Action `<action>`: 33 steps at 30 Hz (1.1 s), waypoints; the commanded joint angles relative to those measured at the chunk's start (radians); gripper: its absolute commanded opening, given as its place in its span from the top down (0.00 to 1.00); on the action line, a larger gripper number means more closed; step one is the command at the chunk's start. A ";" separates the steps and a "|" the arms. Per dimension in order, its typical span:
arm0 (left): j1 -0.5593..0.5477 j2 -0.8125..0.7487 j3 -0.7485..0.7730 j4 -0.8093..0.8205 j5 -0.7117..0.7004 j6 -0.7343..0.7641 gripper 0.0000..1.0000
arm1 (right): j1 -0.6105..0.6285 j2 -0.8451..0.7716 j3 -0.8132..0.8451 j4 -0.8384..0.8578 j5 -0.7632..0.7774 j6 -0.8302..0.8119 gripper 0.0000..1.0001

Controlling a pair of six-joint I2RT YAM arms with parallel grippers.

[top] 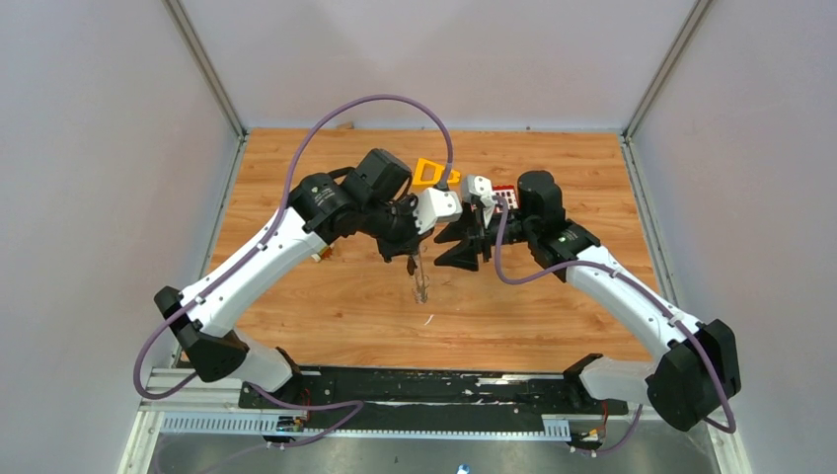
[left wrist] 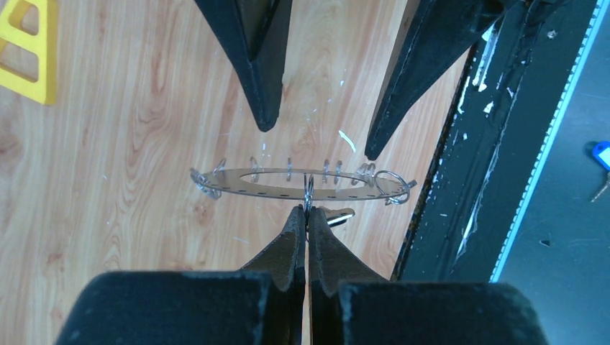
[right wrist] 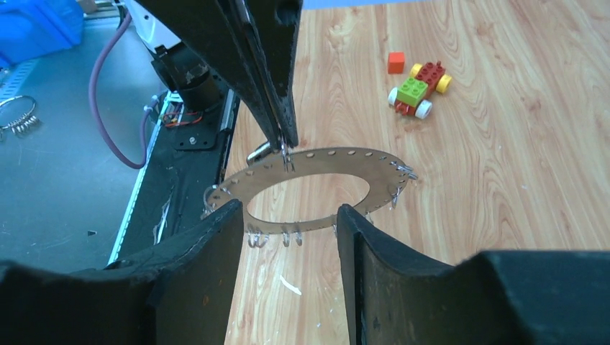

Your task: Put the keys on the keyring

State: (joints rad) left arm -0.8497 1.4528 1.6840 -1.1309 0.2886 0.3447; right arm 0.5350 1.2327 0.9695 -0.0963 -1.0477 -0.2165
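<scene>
L gripper: tips pinched together on a small wire loop at the rim of the keyring. Can't tell if they bite the plate too. The keyring is held clear of the table. It hangs roughly upright from the L tips, and in top view it's only a thin sliver at frame center.

R gripper: fingers apart, tips near the opposite rim. L wrist view shows a gap, so no contact that I can see.

Key: I see only a small silvery piece just right of the L tips, under the rim. Head is hidden by the fingers.

Room:
- Bare wood under and around the keyring.
- Orange frame and red keypad block sit just behind the grippers in top view.
- Toy brick car and orange cube are upper right in R wrist view, well apart from the keyring.
- Black base rail runs down the right of L wrist view, near the keyring's right end.
- Walls close the table on left, right and far sides in top view.

Hard to see:
- Small wire loops hang along the rim, and some overlap, so the count is unclear.
- Blue tag is cut off at the right edge of L wrist view.
- Keypad markings are too small to read.
</scene>
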 commanded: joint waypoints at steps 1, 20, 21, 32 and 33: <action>-0.005 0.028 0.079 -0.058 0.032 -0.035 1.00 | 0.000 0.001 0.036 0.152 -0.072 0.072 0.49; -0.005 0.056 0.153 -0.111 0.137 -0.025 1.00 | 0.035 0.028 -0.049 0.403 -0.058 0.247 0.65; -0.004 0.051 0.148 -0.106 0.140 -0.025 1.00 | 0.035 0.030 -0.049 0.403 -0.059 0.248 0.65; -0.005 0.011 0.107 -0.060 0.134 -0.036 1.00 | 0.039 0.039 -0.058 0.408 -0.095 0.246 0.77; -0.005 0.009 0.105 -0.058 0.133 -0.036 1.00 | 0.039 0.040 -0.059 0.408 -0.097 0.246 0.77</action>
State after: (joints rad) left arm -0.8497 1.5127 1.7847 -1.2396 0.3908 0.3336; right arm 0.5690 1.2602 0.9150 0.2756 -1.1133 0.0254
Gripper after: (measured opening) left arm 0.008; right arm 0.230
